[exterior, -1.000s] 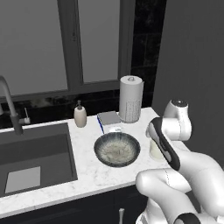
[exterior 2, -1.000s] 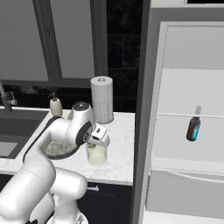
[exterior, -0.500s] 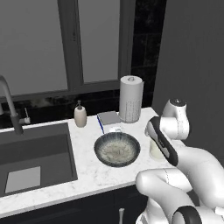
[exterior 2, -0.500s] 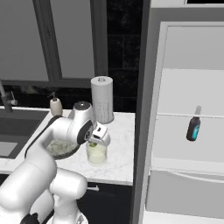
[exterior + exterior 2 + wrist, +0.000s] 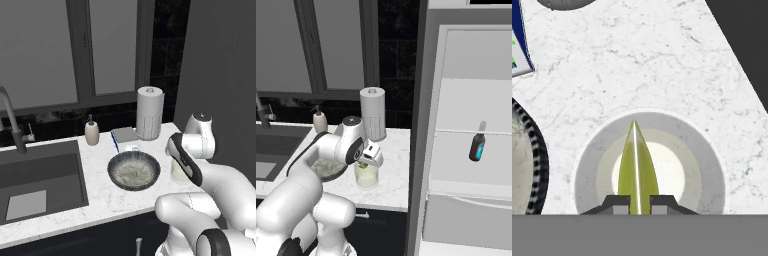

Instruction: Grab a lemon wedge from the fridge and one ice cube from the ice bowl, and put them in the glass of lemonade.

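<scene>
The gripper (image 5: pixel 637 202) is clamped on the lemon wedge (image 5: pixel 637 170), whose yellow-green sliver stands up between the two dark fingertips (image 5: pixel 619 204) in the hand view. Directly beyond the tips lies the glass of lemonade (image 5: pixel 677 165), seen from above as pale rings around a light centre, with the wedge pointing across its mouth. In the right base view the gripper (image 5: pixel 363 165) hangs just over the glass (image 5: pixel 366 176), which stands on the marble counter (image 5: pixel 393 185).

Beside the glass, on the fingers' left in the hand view, curves the rim of the ice bowl (image 5: pixel 534 165); in the left base view the bowl (image 5: pixel 134 171) sits near the glass (image 5: pixel 178 172), between it and the sink (image 5: pixel 37 180). Farther from the fingers, past the bowl, lies a box with a grey top, a blue side and a white front. Beyond that stand the paper towel roll (image 5: pixel 150 113) and the soap bottle (image 5: pixel 91 131) by the window.

Off to the far side of the glass, the fridge (image 5: pixel 471 150) stands open, with a dark bottle (image 5: pixel 478 142) on a white shelf.
</scene>
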Controlling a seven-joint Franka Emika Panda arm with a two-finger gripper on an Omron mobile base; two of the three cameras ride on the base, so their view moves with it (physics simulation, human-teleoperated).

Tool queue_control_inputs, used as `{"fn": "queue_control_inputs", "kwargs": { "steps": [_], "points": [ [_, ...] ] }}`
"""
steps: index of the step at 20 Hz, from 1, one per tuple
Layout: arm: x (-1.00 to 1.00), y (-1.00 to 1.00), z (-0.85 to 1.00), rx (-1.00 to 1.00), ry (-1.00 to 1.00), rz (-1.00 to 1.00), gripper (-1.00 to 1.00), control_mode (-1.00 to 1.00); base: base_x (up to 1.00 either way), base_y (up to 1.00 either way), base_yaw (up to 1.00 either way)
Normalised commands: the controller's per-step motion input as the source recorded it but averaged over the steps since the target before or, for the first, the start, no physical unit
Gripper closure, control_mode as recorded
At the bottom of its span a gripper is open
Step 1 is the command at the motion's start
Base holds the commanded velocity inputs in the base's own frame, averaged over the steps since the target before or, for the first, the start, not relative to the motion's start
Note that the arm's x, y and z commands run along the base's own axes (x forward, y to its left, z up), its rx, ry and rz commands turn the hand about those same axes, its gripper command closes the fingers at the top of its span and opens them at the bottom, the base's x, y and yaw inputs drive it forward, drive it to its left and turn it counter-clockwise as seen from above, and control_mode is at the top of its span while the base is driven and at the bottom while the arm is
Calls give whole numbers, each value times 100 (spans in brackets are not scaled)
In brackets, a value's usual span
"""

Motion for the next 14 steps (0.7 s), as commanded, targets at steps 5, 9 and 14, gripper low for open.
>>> {"fn": "queue_control_inputs", "kwargs": {
  "steps": [5,9,14],
  "points": [
    [0,0,-18,0,3,0,100,-100,0,0,0],
    [0,0,0,0,0,0,-100,-100,0,0,0],
    [0,0,0,0,0,0,-100,-100,0,0,0]
  ]
}}
